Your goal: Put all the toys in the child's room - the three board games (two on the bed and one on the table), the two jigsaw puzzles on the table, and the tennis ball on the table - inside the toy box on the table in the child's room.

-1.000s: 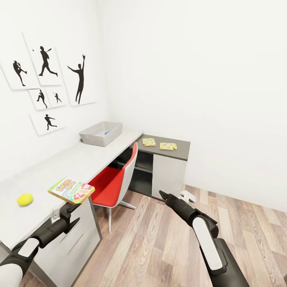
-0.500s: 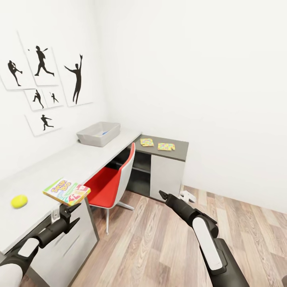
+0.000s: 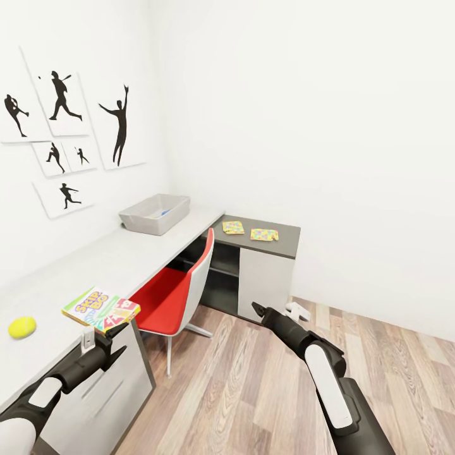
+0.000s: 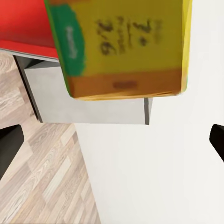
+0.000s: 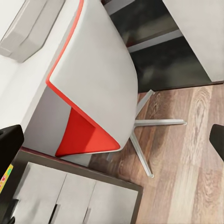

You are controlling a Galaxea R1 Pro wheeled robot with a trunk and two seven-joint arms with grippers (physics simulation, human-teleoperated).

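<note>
On the long white table (image 3: 120,262), a colourful board game box (image 3: 101,309) lies near the front edge. A yellow-green tennis ball (image 3: 22,327) rests to its left. The grey toy box (image 3: 155,213) stands at the table's far end by the wall. Two patterned jigsaw puzzles (image 3: 233,227) (image 3: 264,234) lie on the dark cabinet top. My left gripper (image 3: 101,336) hovers open just short of the board game (image 4: 123,46), whose end face is close in the left wrist view. Over the wooden floor my right gripper (image 3: 277,309) is open and holds nothing.
A red and white swivel chair (image 3: 180,284) is tucked at the table, between the board game and the toy box (image 5: 28,28). A white drawer unit (image 3: 120,373) stands under the table's near end. The dark cabinet (image 3: 262,272) fills the corner. Wooden floor (image 3: 253,392) stretches to the right.
The whole view has shifted, so the camera moved. The board game and ball now sit lower and further left in the picture, nearer my left gripper. Both arms keep their pose.
</note>
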